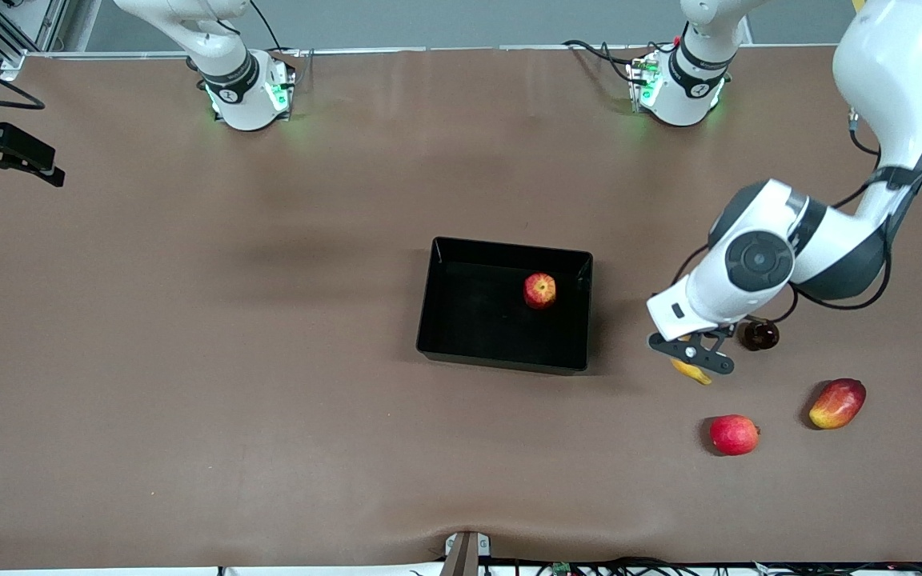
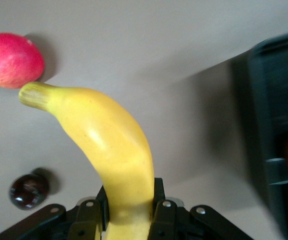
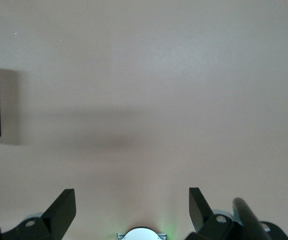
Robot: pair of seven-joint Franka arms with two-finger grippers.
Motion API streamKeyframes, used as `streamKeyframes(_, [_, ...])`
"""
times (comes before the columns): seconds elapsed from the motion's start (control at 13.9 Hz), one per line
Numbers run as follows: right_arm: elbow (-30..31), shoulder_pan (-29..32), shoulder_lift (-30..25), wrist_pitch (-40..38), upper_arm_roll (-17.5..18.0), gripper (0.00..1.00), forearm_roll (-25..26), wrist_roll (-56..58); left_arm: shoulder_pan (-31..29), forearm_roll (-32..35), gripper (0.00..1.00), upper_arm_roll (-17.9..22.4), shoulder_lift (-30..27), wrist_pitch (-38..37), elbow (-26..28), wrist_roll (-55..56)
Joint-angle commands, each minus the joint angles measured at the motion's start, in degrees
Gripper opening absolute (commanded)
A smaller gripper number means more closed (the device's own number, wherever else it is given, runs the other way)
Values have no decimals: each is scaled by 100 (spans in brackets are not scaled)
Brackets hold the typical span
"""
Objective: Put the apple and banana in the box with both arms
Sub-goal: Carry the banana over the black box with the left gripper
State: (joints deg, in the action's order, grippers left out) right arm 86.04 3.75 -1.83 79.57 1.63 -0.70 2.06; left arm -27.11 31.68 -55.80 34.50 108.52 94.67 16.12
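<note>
The left wrist view shows what the front view mostly hides: the left claw (image 2: 129,217) is clamped on the curved yellow banana (image 2: 106,145), its fingers (image 2: 161,217) pressed to both sides near one end, the greenish stem tip reaching toward a plain round red fruit (image 2: 11,60). From the front only a yellow sliver of the banana (image 1: 691,372) shows under the left claw (image 1: 693,352), which sits toward the left arm's end of the brown surface (image 1: 189,360), beside the black rectangular open-topped plastic box (image 1: 437,296). The right wrist view shows the right claw (image 3: 131,212) with its fingers spread wide and holding nothing, over bare surface; in the front view it waits at the edge of the right arm's end (image 1: 5,152).

Wide open surface lies between the box and the right arm's end. Toward the left arm's end sit a small dark round fruit (image 1: 759,334), the plain red fruit (image 1: 734,434) and an oval red-yellow mango (image 1: 837,403), both nearer the front camera than the claw.

In the box lies the small red apple with yellow streaks (image 1: 539,290), near the wall toward the left arm's end
</note>
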Motion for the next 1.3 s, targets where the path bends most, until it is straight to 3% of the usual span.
streamKeyframes(0.0, [-17,73,-2,-47,22,100,-26,93,678,-407,0,-63,118,-209,-605,1036])
streamKeyframes(0.22, [-8,82,-2,-64,22,100,-26,101,1767,-400,0,103,582,-183,-1237,2427])
streamKeyframes(0.29, [-8,160,-2,-64,22,100,-35,110,2189,-399,0,339,653,-148,-1388,2692])
streamKeyframes(0.43, [1,196,-2,-117,22,100,-123,128,3260,-426,0,1233,672,-42,-1687,2992])
streamKeyframes(0.58, [1,214,-2,-126,22,100,-141,128,3930,-513,0,1781,768,255,-1855,3055])
streamKeyframes(0.79, [1,223,7,-126,22,100,-158,128,4432,-549,0,2107,1031,949,-1890,3370])
streamKeyframes(1.01, [1,231,7,-126,22,100,-176,128,5109,-558,0,2686,1330,1118,-2092,3406])
streamKeyframes(1.22, [-8,214,16,-117,22,100,-176,128,5199,-575,0,2758,1550,1127,-2084,3345])
